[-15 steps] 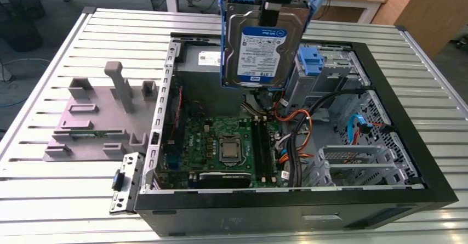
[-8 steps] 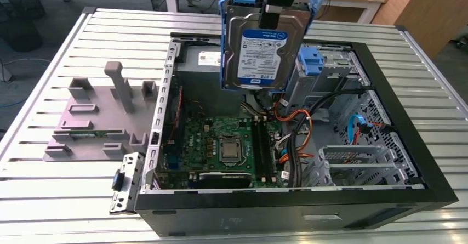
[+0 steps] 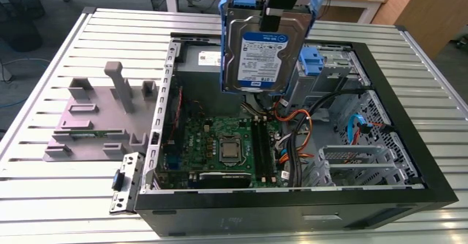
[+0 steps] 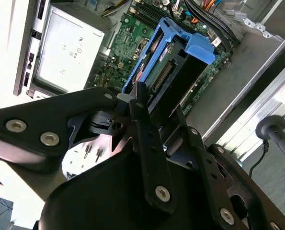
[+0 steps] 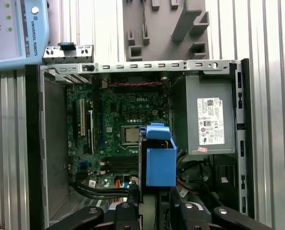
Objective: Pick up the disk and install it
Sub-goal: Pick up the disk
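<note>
The disk hangs upright in the air over the open computer case, its white-and-blue label facing the exterior camera and blue rails along both sides. My gripper comes down from above and is shut on the disk's upper end. In the second wrist view the black fingers clamp the disk, with the motherboard far below it. In the first wrist view the disk shows end-on as a blue block beyond my gripper, above the motherboard beside the power supply.
Inside the case lie a green motherboard, a grey power supply, a blue latch piece, orange and black cables and a metal drive cage. A grey fixture stands on the slatted table at the exterior view's left.
</note>
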Controlling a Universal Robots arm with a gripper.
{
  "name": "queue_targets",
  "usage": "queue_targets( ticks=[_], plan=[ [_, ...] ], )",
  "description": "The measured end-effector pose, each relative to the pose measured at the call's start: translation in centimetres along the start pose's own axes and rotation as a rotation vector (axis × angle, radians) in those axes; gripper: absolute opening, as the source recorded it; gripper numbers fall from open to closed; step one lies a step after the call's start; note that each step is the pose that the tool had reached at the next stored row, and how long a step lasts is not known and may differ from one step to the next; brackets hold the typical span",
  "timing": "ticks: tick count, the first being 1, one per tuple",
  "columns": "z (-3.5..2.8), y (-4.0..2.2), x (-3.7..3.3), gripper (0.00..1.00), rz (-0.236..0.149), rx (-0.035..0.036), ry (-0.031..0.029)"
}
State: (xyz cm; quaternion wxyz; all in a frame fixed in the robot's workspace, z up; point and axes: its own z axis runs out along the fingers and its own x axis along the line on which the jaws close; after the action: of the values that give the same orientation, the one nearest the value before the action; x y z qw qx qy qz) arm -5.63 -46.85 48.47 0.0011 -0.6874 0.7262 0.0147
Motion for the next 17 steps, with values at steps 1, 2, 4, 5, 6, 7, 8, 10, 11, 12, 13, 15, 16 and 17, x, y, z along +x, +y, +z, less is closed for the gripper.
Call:
queue_targets(
  ticks=[1,2,4,5,6,7,8,10,11,12,13,15,16,17],
  plan=[
    [0.0,0.0,0.07,0.35,0.0,0.0,0.0],
    [-0.01,-0.01,0.15,0.35,0.0,0.0,0.0001],
    [0.0,-0.02,0.3,0.35,0.0,0.0,0.0],
    [0.0,-0.02,0.38,0.35,0.0,0.0,0.0],
    [-0.01,-0.03,0.45,0.35,0.0,0.0,0.0],
    [0.0,-0.03,0.52,0.35,0.0,0.0,0.0],
    [0.0,-0.03,0.58,0.35,0.0,0.0,0.0],
    [-0.01,-0.03,0.67,0.35,0.0,0.0,0.0],
    [0.0,-0.03,0.68,0.35,0.0,0.0,0.0],
    [-0.01,-0.04,0.68,0.35,0.0,0.0,0.0],
    [-0.01,-0.04,0.69,0.35,0.0,0.0,0.0],
    [-0.01,-0.04,0.69,0.35,0.0,0.0,0.0001],
    [-0.01,-0.04,0.7,0.35,0.0,0.0,0.0],
    [-0.01,-0.04,0.7,0.35,0.0,0.0,0.0]
  ],
)
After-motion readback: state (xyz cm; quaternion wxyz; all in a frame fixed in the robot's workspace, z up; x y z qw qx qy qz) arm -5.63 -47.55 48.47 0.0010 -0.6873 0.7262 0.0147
